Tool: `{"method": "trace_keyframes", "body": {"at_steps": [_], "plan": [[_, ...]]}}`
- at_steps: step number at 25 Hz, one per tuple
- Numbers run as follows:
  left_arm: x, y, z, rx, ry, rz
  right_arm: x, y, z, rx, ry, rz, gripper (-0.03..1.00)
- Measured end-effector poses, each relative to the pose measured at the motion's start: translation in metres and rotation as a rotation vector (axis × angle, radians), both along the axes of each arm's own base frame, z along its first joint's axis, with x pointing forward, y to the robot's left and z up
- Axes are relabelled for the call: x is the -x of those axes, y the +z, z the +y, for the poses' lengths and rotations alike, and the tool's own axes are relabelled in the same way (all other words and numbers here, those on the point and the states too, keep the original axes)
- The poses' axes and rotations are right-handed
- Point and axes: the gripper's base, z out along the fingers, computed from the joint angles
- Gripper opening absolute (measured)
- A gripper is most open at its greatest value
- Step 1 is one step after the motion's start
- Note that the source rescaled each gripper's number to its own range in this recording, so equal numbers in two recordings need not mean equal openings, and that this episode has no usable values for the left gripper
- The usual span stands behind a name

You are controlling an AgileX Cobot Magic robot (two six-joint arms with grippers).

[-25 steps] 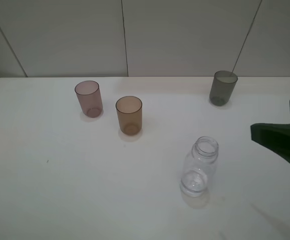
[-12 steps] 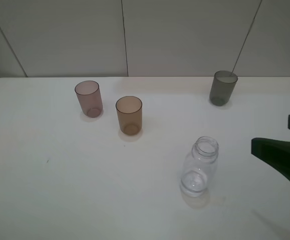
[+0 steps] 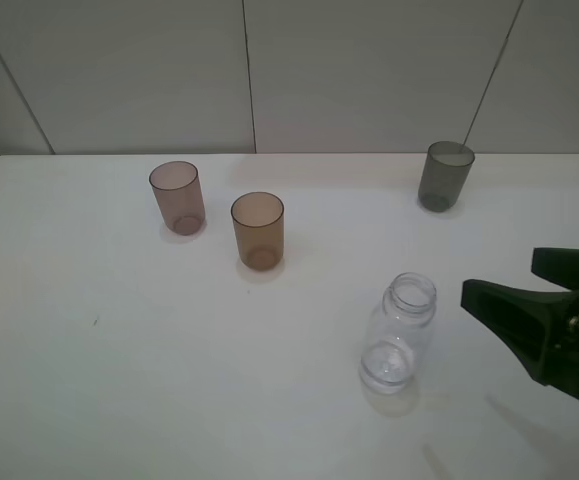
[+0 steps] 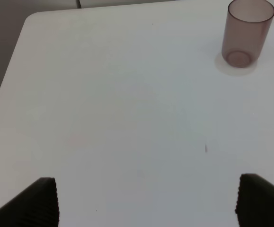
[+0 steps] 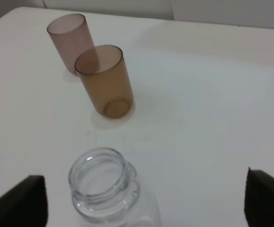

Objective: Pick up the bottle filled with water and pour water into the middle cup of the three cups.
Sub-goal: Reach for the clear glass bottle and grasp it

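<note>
Bottle (image 3: pixel 399 333): small, clear, colourless plastic, standing upright and uncapped on the near right part of the table (image 3: pixel 119 380). It has a wide threaded neck, rounded shoulders and a ribbed, glossy base. The water level inside is hard to make out. From the right wrist view the bottle (image 5: pixel 103 189) shows its open round mouth, seen from above and behind.

Right gripper (image 3: pixel 504 275): dark green, with matte wedge-shaped fingers spread wide and nothing between them. It stands just right of the bottle and clear of it. In the right wrist view the gripper (image 5: pixel 144 201) shows only its two dark fingertips, with the bottle neck between them, nearer one than the other.

Middle cup (image 3: pixel 258 230): translucent amber-brown tumbler, straight-sided with a thin rim. It stands upright, well apart from the bottle, farther back and to the left. The right wrist view shows the middle cup (image 5: pixel 105 80) with its round bottom visible through the wall.

Pinkish cup (image 3: pixel 177 197): same shape, mauve tint, near the amber one, to its left and slightly behind. It also appears in the right wrist view (image 5: pixel 71 41) and the left wrist view (image 4: pixel 247 32).

Grey cup (image 3: pixel 445 175): dark smoky plastic, alone at the far right near the back edge of the table.

Left gripper (image 4: pixel 148 203): dark ridged fingertips set wide apart over bare white tabletop, holding nothing. The table surface is smooth, matte and white, with rounded corners. Behind it is a pale panelled wall (image 3: pixel 369 70) with thin dark seams.
</note>
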Motion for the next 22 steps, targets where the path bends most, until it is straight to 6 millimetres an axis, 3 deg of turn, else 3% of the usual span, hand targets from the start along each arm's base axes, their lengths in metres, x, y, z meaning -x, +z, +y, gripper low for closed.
{"method": "trace_keyframes", "body": {"at_steps": [11, 22], "plan": [[0.000, 0.000, 0.000, 0.000, 0.000, 0.000, 0.002, -0.021, -0.001, -0.047, -0.016, -0.026, 0.88], [0.000, 0.000, 0.000, 0.000, 0.000, 0.000, -0.003, -0.038, 0.012, 0.005, 0.062, -0.007, 0.88]]}}
